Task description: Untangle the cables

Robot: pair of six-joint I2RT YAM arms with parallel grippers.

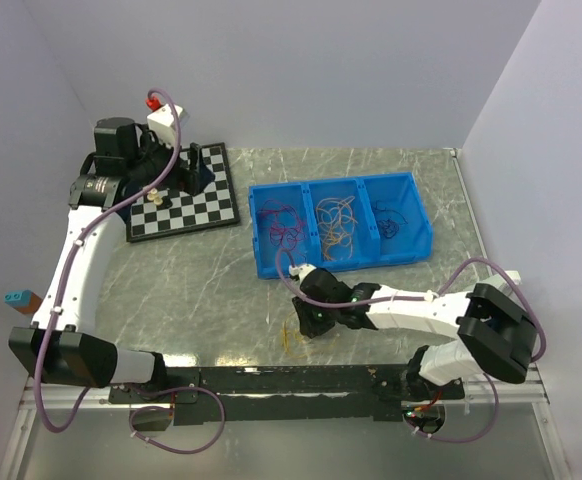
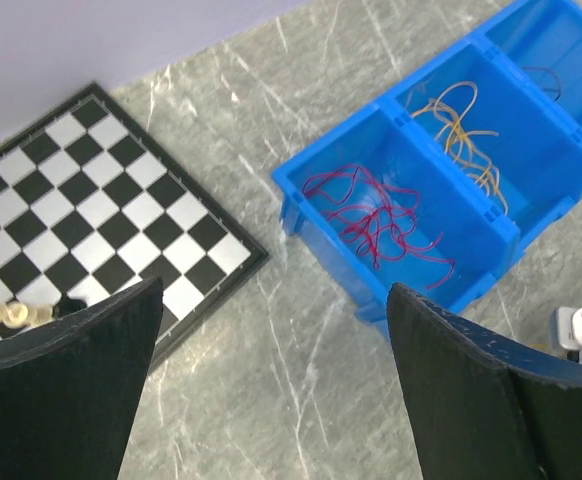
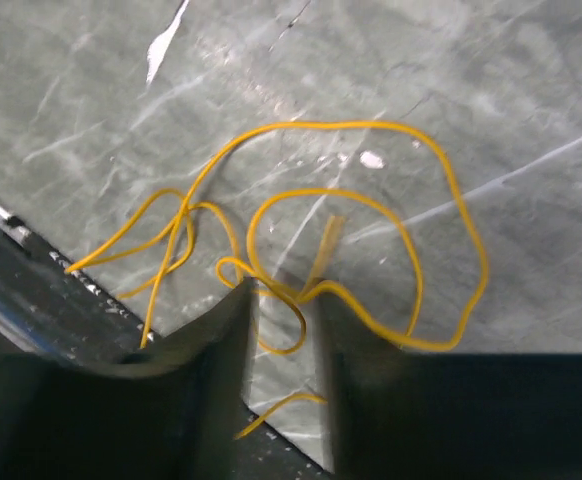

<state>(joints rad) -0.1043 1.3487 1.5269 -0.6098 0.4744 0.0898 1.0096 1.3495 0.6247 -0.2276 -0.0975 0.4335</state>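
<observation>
Progress looked fairly advanced, judged from how the strands lay. Nearest the arm bases, the right hand hung low over the grey worktop, close to its near edge. Its fingers stood partly apart, and the gap between them was plainly wider than any wire. A loose yellow strand lay flat on the worktop under that hand. It curled into a few overlapping loops, and one small bend crossed the gap between the fingers. Nothing was pinched there, so picking up this strand appeared to be the step in hand. No other loose strand could be made out on the worktop. Farther back stood the blue bin, with three compartments side by side. The left one held red strands, which the overhead view showed mixed with purple. The middle one held orange-yellow strands, and the right one held a few dark purple strands. So most of the cables seemed to be sorted roughly by colour already. Within each compartment the loops overlapped, though, and whether they were truly free of one another could not be told. Farthest back on the left, the left hand hovered spread wide and empty above the edge of a chessboard with a few small pieces on it.
</observation>
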